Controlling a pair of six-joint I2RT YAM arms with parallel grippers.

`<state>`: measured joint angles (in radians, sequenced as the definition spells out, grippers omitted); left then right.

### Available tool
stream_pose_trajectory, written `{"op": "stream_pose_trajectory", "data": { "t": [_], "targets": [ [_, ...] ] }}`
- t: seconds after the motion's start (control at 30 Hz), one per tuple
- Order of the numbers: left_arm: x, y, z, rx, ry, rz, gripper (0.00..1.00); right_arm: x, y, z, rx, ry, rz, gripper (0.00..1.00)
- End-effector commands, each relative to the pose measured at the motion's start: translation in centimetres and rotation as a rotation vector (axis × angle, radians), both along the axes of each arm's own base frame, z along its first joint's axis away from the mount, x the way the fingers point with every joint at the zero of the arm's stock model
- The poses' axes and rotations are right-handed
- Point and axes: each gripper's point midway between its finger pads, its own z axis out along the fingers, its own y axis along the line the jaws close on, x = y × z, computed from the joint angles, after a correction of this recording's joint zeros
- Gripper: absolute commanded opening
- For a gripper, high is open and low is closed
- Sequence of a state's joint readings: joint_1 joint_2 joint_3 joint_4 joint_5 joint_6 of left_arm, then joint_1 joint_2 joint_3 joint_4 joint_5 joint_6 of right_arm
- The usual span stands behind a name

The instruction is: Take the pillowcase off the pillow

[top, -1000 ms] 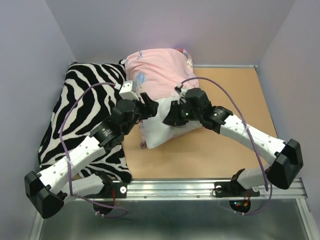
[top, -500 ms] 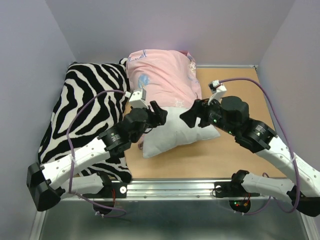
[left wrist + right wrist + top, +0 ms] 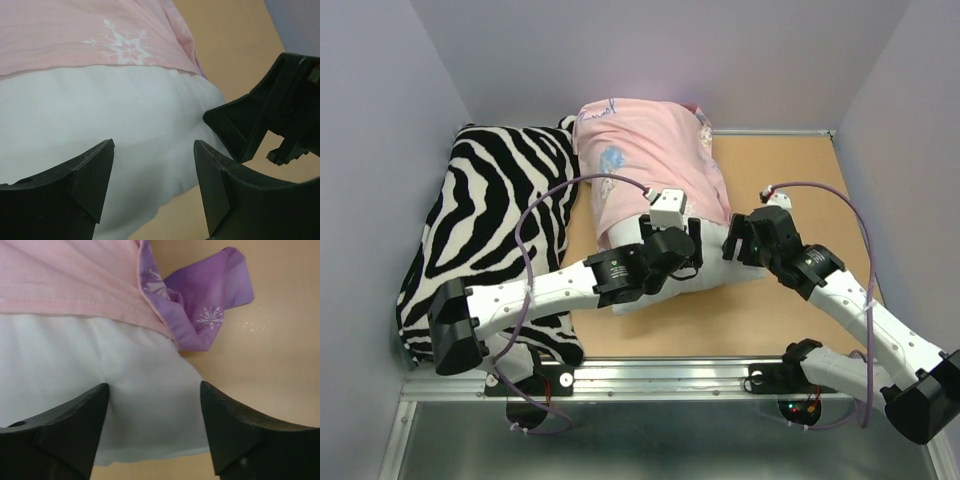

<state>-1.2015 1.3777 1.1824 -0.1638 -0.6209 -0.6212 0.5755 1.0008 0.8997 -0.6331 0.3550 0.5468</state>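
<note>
The pillowcase lies inside out, pale pink, over the far part of the white pillow, whose near end is bare. My left gripper is open, just above the bare near end of the pillow. My right gripper is open at the pillow's near right corner, close to the left one. In the left wrist view the pillow fills the space past my open gripper, under the pillowcase's hem. In the right wrist view my open gripper frames the pillow's corner below the pillowcase, which has a purple flap.
A zebra-striped pillow lies along the left side, under my left arm. The brown table is bare to the right of the white pillow. Pale walls close in the left, far and right sides. My right gripper shows in the left wrist view.
My left gripper has swung right, from the pillow's left side to its near end. My right gripper moved steadily right, to the pillow's right corner.
</note>
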Motion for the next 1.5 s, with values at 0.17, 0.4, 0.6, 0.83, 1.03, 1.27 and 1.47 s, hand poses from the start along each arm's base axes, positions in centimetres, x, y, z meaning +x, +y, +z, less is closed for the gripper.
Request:
{"op": "stream_pose_trajectory", "data": {
  "t": [0.17, 0.4, 0.6, 0.83, 1.03, 1.27, 1.47],
  "targets": [
    [0.0, 2.0, -1.4, 0.113, 0.011, 0.085, 0.96, -2.7, 10.3, -0.6, 0.555, 0.002, 0.415, 0.14],
    [-1.8, 3.8, -2.4, 0.060, 0.061, 0.067, 0.99, -4.8, 14.0, 4.1, 0.861, -0.078, 0.584, 0.09],
    [-1.5, 5.8, -6.1, 0.192, 0.099, 0.137, 0.99, -7.8, 18.1, 6.2, 0.872, -0.081, 0.733, 0.07],
    [-1.0, 6.5, -10.7, 0.151, 0.185, 0.093, 0.99, -10.8, 20.2, 4.6, 0.850, -0.058, 0.849, 0.04],
    [0.0, 6.2, -13.1, 0.099, 0.247, 0.043, 0.56, -10.9, 20.4, 3.2, 0.761, -0.057, 0.860, 0.09],
    [-0.4, 8.4, -13.2, 0.077, 0.257, 0.068, 0.00, -7.1, 15.7, 3.1, 0.482, -0.123, 0.601, 0.73],
    [-1.5, 9.6, -11.9, 0.041, 0.254, 0.059, 0.00, -3.2, 10.1, 8.7, 0.381, -0.292, 0.281, 0.94]
  ]
}}
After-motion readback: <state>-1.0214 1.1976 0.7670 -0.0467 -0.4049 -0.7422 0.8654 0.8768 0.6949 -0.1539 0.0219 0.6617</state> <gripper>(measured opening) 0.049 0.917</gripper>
